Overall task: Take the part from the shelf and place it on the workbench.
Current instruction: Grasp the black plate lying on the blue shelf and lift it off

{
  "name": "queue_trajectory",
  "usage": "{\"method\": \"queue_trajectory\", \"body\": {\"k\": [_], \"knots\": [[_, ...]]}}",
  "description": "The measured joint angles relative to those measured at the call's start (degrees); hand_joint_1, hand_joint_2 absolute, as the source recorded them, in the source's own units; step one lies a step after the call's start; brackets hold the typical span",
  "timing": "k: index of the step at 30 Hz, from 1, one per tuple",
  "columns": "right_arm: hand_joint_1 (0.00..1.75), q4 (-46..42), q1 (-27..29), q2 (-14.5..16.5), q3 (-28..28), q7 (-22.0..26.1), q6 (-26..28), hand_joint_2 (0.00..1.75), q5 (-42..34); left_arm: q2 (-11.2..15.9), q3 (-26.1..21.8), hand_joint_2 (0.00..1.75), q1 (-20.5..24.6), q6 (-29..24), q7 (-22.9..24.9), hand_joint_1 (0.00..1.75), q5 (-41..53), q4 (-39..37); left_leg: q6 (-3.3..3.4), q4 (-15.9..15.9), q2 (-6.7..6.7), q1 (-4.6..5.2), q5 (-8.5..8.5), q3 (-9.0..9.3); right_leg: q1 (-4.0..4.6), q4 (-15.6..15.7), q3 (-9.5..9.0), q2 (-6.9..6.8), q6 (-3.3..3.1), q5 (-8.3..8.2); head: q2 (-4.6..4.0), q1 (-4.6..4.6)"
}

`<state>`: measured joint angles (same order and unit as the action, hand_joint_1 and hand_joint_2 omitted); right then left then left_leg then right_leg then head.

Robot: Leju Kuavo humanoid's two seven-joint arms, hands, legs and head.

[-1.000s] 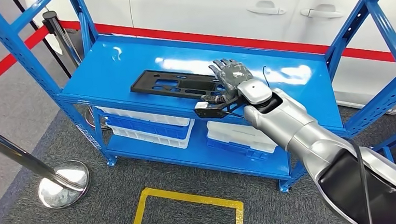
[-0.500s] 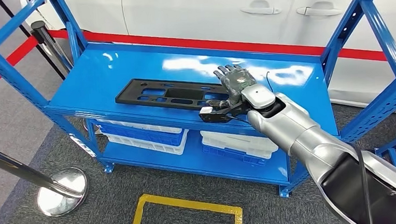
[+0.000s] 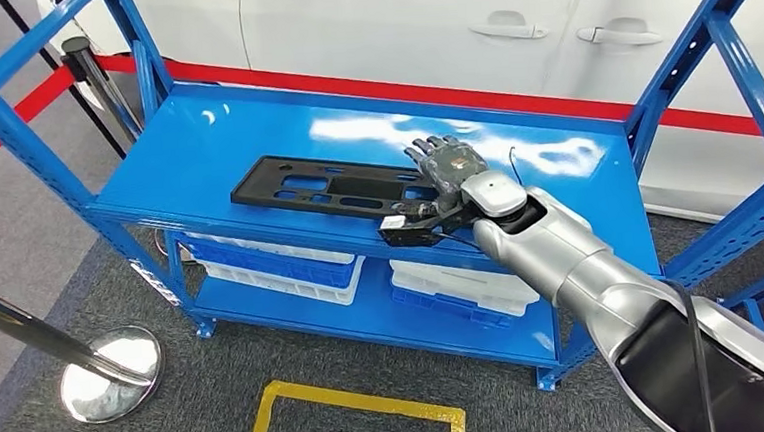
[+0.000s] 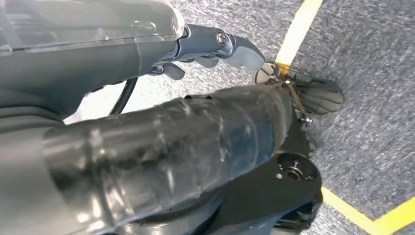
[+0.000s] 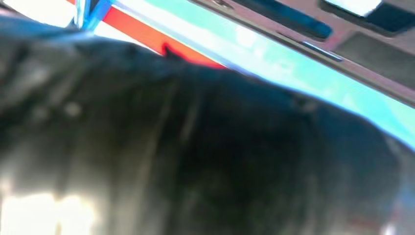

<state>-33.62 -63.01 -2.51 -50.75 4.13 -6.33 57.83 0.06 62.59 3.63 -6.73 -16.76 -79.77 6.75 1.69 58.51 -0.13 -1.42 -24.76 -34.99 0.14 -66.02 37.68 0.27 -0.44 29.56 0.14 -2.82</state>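
Currently long flat black plastic part w/ cut-outs (image 3: pixel 331 186) lies on blue metal shelf top (image 3: pixel 193 147), near front edge. Right hand (image 3: pixel 445 167) flat over part's end, fingers spread, not yet gripping. Risk: one-end grab lets part tilt, slide off edge. Left hand (image 4: pixel 215 46) hangs over floor; state unclear.

shelf (image 3: pixel 253 134): blue painted metal, glossy, shows white reflections | part (image 3: pixel 331 186): black plastic, matt, flat with cut-outs | right hand (image 3: pixel 448 170): grey, dull, mottled surface | right forearm (image 3: pixel 561 255): smooth silver shell, satin shine | bins (image 3: pixel 291 265): white and blue plastic | floor (image 3: pixel 218 386): grey carpet, rough | stanchion base (image 3: pixel 107 368): polished chrome metal
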Motion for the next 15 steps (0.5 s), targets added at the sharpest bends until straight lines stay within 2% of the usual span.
{"method": "queue_trajectory", "body": {"k": [2,3,4,5,6,8,9,10,12,14,15], "knots": [[0.0,0.2,0.3,-0.1,0.0,0.7,-1.1,0.0,-0.9,0.0,0.0,0.0,0.1,-0.1,0.3,0.0,-0.5,0.0,0.12,0.0,-0.02,-0.05,-0.07,0.04,-0.62,-6.7,3.58,-0.03,0.66,2.52,0.01,0.01],[0.0,0.4,0.5,-0.1,0.0,1.0,-1.8,0.0,-1.4,-0.1,0.0,0.0,0.1,-0.3,0.6,0.0,-0.8,0.0,0.1,0.0,-0.05,-0.11,-0.13,0.08,-0.88,-8.1,4.5,-0.06,0.89,2.42,0.01,0.01],[0.0,0.5,0.6,0.0,0.0,1.3,-2.5,0.0,-1.9,-0.3,0.1,0.0,0.1,-0.7,0.9,0.0,-1.1,0.0,0.03,0.0,-0.1,-0.2,-0.21,0.15,-1.14,-7.7,4.54,-0.08,1.08,1.36,0.01,0.01],[0.0,0.7,0.6,0.1,0.0,1.5,-3.1,0.0,-2.3,-0.5,0.1,0.0,0.1,-1.1,1.2,0.0,-1.4,0.0,-0.11,0.1,-0.14,-0.3,-0.32,0.27,-1.36,-5.2,3.52,-0.13,1.22,-0.58,0.01,0.01],[0.0,1.0,0.6,0.2,0.0,1.6,-3.5,0.0,-2.5,-0.8,0.1,0.0,0.2,-1.6,1.3,0.0,-1.6,0.0,-0.3,0.1,-0.17,-0.38,-0.46,0.4,-1.52,-1.4,1.88,-0.18,1.29,-2.65,0.01,0.01],[0.0,1.7,0.7,0.6,0.0,1.8,-3.9,0.0,-3.1,-1.2,0.1,0.0,0.4,-2.2,1.4,0.0,-1.7,0.0,-0.89,0.2,-0.23,-0.38,-0.61,0.45,-1.32,4.7,-0.91,-0.18,1.17,-4.89,0.01,0.0],[0.0,2.2,0.9,0.8,0.0,1.9,-3.9,0.0,-3.3,-1.4,0.1,0.0,0.5,-2.3,1.4,0.0,-1.6,0.0,-1.26,0.1,-0.24,-0.36,-0.61,0.43,-1.11,6.1,-1.49,-0.13,1.0,-5.0,0.01,-0.01],[0.0,2.6,1.4,1.1,0.0,1.9,-3.7,0.0,-3.4,-1.5,0.2,0.0,0.6,-2.3,1.4,0.0,-1.5,0.0,-1.63,0.0,-0.25,-0.35,-0.56,0.42,-0.83,6.3,-1.59,-0.06,0.77,-4.78,0.01,-0.02],[0.0,3.5,2.6,1.3,-0.1,1.9,-3.1,0.0,-3.6,-1.7,0.4,0.0,0.8,-2.4,1.1,0.0,-1.3,0.0,-2.32,-0.1,-0.23,-0.5,-0.68,0.59,-0.79,6.7,-1.82,-0.04,0.09,-4.88,0.01,-0.02],[0.0,4.3,3.6,1.5,-0.1,1.9,-2.3,0.0,-3.8,-1.7,0.6,0.0,0.8,-2.3,0.8,0.0,-1.2,0.0,-2.62,2.2,-0.13,-0.58,-2.31,-0.26,-0.93,7.3,-2.31,-0.14,-0.81,-5.06,0.01,-0.04],[0.0,4.6,4.1,1.6,-0.1,1.8,-2.0,0.0,-3.9,-1.7,0.6,0.0,0.8,-2.3,0.7,0.0,-1.2,0.0,-2.6,5.0,-0.09,-0.59,-3.91,-1.58,-0.94,7.4,-2.47,-0.19,-1.18,-5.07,0.0,-0.07]]}}
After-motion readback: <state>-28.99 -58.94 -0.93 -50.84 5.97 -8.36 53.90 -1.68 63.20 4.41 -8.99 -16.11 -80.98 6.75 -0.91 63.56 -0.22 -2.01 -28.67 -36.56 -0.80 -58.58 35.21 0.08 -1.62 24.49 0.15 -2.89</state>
